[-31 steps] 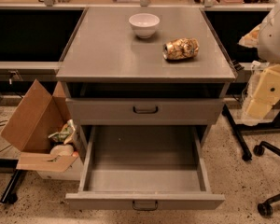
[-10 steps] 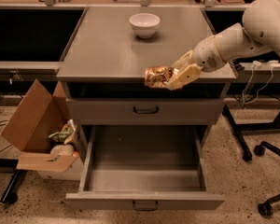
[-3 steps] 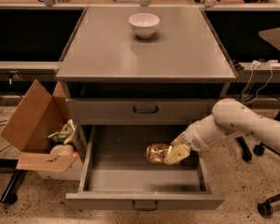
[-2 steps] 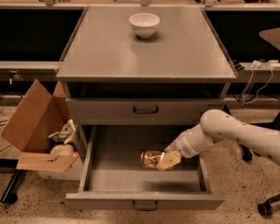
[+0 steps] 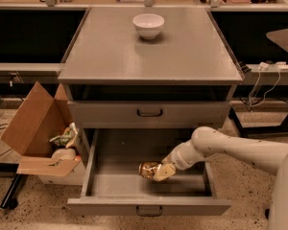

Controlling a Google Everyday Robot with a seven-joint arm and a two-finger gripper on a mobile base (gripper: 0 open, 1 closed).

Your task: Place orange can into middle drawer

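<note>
The orange can (image 5: 147, 169), shiny gold-orange and creased, is inside the open middle drawer (image 5: 105, 183), low over its flat grey floor near the middle. My gripper (image 5: 159, 172) reaches in from the right on a white arm and is shut on the can's right end. Whether the can touches the drawer floor I cannot tell. The drawer is pulled far out, with a narrow front panel and a small dark loop handle (image 5: 149, 211).
A white bowl (image 5: 148, 25) stands on the grey cabinet top (image 5: 149, 56). The drawer above (image 5: 149, 113) is shut. An open cardboard box (image 5: 38, 133) with rubbish sits on the floor at the left. Cables hang at the right.
The can was taken off the cabinet top and carried down into the open drawer. In the last second the gripper moved left and lower with it.
</note>
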